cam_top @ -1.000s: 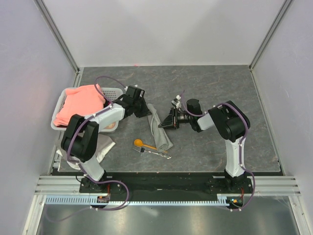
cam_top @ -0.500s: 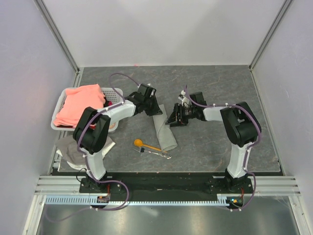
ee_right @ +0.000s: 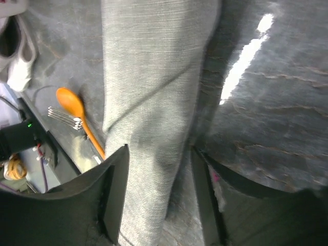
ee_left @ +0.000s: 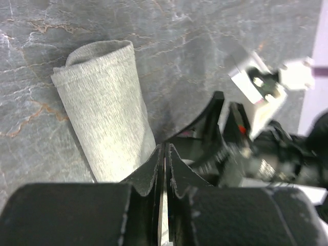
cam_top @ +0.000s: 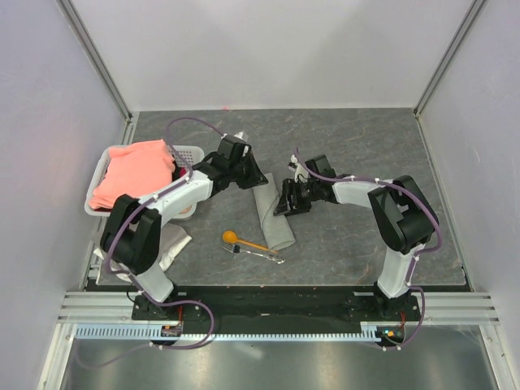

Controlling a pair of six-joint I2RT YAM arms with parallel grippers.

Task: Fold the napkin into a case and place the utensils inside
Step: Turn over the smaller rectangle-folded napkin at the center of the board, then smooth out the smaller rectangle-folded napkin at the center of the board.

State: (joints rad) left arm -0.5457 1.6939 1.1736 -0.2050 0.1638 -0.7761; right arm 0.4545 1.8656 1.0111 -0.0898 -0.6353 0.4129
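Right wrist: my right pincer released, jaws astride the case, which lies at the middle of the worktop. Left pincer clenched above the case's far end; no cloth nipped. Spoon and fork lie toward the near edge. Best to lift the mouth open first, then slide the utensils in lengthwise.

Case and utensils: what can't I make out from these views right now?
- Top view: the case's far end lies under the left gripper.
- Left wrist: its shut fingers pinch no cloth, but they cover part of the case.
- Right wrist: the fork shows tines only, and the spoon's handle runs behind the left finger.
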